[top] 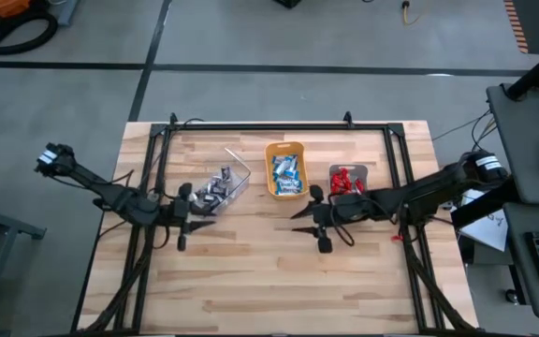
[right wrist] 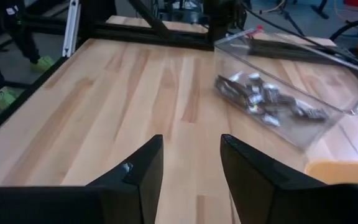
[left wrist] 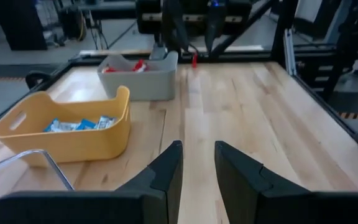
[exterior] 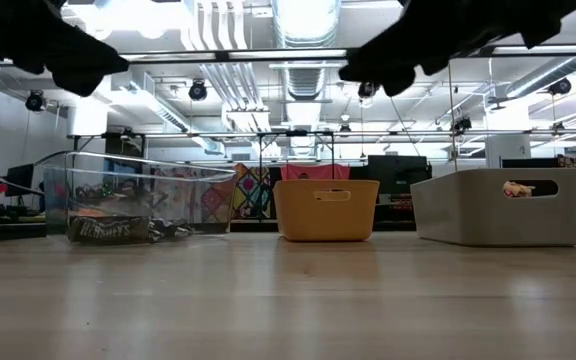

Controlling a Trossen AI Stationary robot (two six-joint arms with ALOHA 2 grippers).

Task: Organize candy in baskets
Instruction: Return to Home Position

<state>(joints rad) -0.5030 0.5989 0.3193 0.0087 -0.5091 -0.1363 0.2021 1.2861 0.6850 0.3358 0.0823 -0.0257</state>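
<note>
Hovering over the middle of the desk (top: 279, 281), my two tools face each other tip to tip and stay well apart. Neither touches a bin or a bar.

My left tool (left wrist: 197, 149) comes in from the desk's left edge. Its fingers stand a narrow gap apart and hold nothing, with only wood showing between them. My right tool (right wrist: 191, 142) comes in from the right edge. Its fingers are set wider than the left's, and it is empty too.

All the candy sits in three bins, lined up in a row between my tools and the desk's back edge, each bin apart from the next.

- **Left edge side:** The clear bin (exterior: 168, 195) stands just beyond my left tool's tips, turned askew to the desk's edges. Dark silver-grey bars (right wrist: 260, 99) lie heaped on its floor.
- **Middle of the row:** The orange bin (left wrist: 86, 140) holds the blue-and-white bars (left wrist: 79, 124), lying low inside its walls.
- **Right edge side:** The grey bin (exterior: 488, 215) sits roughly square to the desk and holds the red bars (top: 346, 180). My right arm passes just in front of it, on the side away from the back edge.

From desk height the three bins stand upright, and both arms show only as dark shapes overhead.
</note>
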